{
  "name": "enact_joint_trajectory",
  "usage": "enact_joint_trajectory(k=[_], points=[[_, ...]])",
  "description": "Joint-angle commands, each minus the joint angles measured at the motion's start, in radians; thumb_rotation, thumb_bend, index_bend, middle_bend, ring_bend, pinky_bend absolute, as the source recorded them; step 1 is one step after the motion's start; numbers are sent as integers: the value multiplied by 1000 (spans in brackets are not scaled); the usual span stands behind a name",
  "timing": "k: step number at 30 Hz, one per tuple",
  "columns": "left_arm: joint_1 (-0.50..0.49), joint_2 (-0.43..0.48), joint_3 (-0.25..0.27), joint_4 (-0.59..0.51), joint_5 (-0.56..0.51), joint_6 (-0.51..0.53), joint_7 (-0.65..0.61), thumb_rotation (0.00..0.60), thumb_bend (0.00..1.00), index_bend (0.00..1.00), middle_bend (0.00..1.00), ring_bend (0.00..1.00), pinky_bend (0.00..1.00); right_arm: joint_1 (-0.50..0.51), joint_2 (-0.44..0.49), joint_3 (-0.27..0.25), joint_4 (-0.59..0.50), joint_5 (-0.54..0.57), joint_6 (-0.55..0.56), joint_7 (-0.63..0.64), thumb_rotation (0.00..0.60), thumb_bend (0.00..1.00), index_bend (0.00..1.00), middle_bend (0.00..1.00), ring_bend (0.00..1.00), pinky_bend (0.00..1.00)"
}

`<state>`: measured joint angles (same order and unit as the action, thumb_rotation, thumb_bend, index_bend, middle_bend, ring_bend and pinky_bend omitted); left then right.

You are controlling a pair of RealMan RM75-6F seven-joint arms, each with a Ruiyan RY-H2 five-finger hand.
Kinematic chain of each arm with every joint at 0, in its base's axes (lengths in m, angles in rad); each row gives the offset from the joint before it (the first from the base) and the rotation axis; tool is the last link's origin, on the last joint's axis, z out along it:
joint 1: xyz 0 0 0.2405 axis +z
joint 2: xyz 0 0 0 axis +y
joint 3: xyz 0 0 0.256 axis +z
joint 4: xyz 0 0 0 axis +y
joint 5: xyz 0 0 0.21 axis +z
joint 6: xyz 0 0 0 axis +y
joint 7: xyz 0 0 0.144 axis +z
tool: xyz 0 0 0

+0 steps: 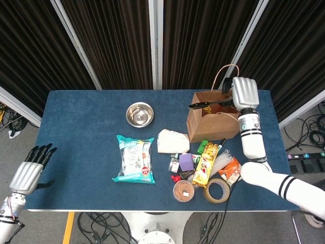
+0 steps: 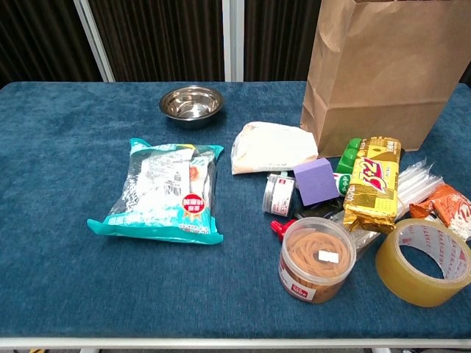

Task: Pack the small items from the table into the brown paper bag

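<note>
Several items [image 2: 372, 190] crowding paper bag [image 2: 383, 73] front

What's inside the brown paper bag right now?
From the head view, the brown paper bag holds something yellow near its back left corner. The right hand holds a dark tool over the opening. The bag's walls hide anything lower; the chest view shows only its outside.

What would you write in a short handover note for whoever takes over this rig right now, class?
Right hand holds a dark tool over the open brown paper bag, not yet released. Left hand hangs empty off the table's near-left corner. A yellow item already lies in the bag. Still on the table: yellow snack pack, tape roll, rubber-band tub, purple block and others.
</note>
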<state>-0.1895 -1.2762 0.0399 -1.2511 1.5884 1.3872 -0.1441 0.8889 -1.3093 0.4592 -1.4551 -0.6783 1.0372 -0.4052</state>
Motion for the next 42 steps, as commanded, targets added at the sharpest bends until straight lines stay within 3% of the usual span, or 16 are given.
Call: enact_joint_trajectory(k=[1,9,18,29,42], points=[[1,0,0,0,0,2,1,600,56,97,67,0,49,-4,6,-4,-5,5,2,1,600,0,644,573,416,481],[1,4,3,-3,1,1,7,600,57,98,66,0,49,-24,18,27,-26,92,-56,100,600,0,629,564,400,416],[2,5,6,-2,1,-5,9,600,56,97,66,0,49,-41,23,74,-31,161,-77,212,600,12,607,552,387,413],[-1,12,5,-15,2,-5,7,600,57,97,67,0,49,-36,61,76,-82,198,-69,215,600,14,601,550,386,413],[2,14,4,-22,5,6,2,600,56,98,67,0,49,-41,112,79,-205,155,-15,220,600,14,600,550,386,413]])
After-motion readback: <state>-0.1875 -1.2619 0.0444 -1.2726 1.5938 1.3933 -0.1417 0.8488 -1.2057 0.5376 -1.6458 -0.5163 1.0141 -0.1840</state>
